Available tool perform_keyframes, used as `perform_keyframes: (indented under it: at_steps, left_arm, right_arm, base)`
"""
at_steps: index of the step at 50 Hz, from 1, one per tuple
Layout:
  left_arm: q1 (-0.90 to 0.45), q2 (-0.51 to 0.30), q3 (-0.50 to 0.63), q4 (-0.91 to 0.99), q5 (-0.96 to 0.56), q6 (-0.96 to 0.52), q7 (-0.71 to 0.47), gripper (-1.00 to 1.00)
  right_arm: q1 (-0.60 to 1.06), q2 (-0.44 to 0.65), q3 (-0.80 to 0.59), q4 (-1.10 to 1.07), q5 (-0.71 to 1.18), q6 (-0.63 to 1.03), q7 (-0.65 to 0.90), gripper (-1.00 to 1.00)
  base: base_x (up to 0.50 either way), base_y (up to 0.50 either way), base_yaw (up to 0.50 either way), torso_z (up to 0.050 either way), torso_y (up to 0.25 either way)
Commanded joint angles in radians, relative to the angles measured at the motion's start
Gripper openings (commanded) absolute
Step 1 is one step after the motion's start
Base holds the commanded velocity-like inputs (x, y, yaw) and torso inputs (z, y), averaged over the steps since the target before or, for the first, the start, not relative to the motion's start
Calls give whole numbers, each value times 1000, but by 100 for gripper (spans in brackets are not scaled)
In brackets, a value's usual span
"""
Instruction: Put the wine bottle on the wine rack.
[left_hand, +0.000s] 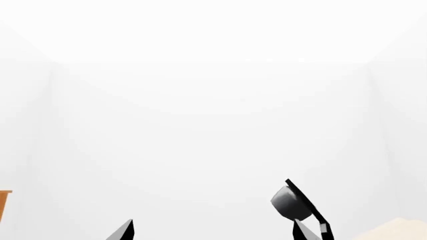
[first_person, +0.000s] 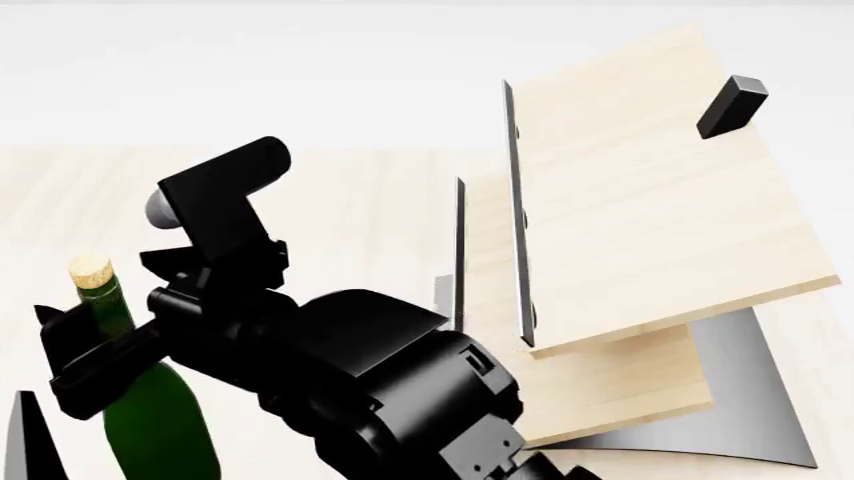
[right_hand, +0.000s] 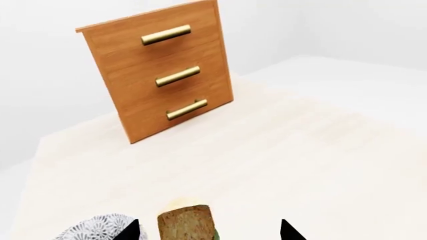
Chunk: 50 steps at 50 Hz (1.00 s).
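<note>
right hand (right_hand: 208, 231) grasping wine bottle (first_person: 150, 420) just below cork, upright, left of wine rack (first_person: 641, 250) on desk (right_hand: 300, 165), left hand (left_hand: 212, 231) released, holding nothing

A: Arm (first_person: 334, 370) in the head view: matte black all over, chunky rounded housings stacked one on another, faint grey edge highlights.

B: Markings?

A: Small square recesses and ribbed detail on the lowest housing. No lettering legible.

B: The upper part?

A: A black boxy bracket topped by a black cylinder (first_person: 220, 180) with a black end cap.

B: Wrist views?

A: Black pointed fingertips (left_hand: 123, 231) in the left one, grey-lit on one face. Right one: two black tips (right_hand: 288, 231), same wedge shape.
</note>
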<state>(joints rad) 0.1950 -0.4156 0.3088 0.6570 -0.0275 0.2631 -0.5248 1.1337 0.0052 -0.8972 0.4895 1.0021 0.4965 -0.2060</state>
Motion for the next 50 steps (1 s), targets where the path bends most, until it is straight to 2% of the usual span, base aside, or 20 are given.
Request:
perform_keyframes:
  at_steps: [1, 9, 10, 26, 39, 50]
  left_arm:
    - [1, -4, -3, 6, -2, -1, -5, 100]
    - [-1, -5, -1, 4, -2, -1, -6, 100]
    - [-2, -5, -1, 2, -2, 0, -6, 100]
    - [-3, -5, 7, 0, 2, 1, -8, 100]
    - [-3, -6, 16, -1, 6, 2, -8, 100]
    - [-4, -8, 16, 0, 4, 0, -10, 100]
  right_arm:
    - [26, 0, -145, 53, 116, -116, 24, 100]
    - [37, 10, -162, 46, 148, -129, 39, 100]
    - [37, 12, -163, 46, 150, -132, 42, -100]
    - [70, 39, -151, 44, 197, -139, 58, -100]
    - [178, 149, -53, -121, 255, -123, 185, -100]
    - [240, 286, 52, -342, 340, -95, 334, -100]
  base:
    - [0, 0, 0, 0, 0]
    - [0, 0, 0, 0, 0]
    - [0, 0, 0, 0, 0]
    - [0, 0, 0, 0, 0]
    - [0, 0, 0, 0, 0]
    - [0, 0, 0, 0, 1]
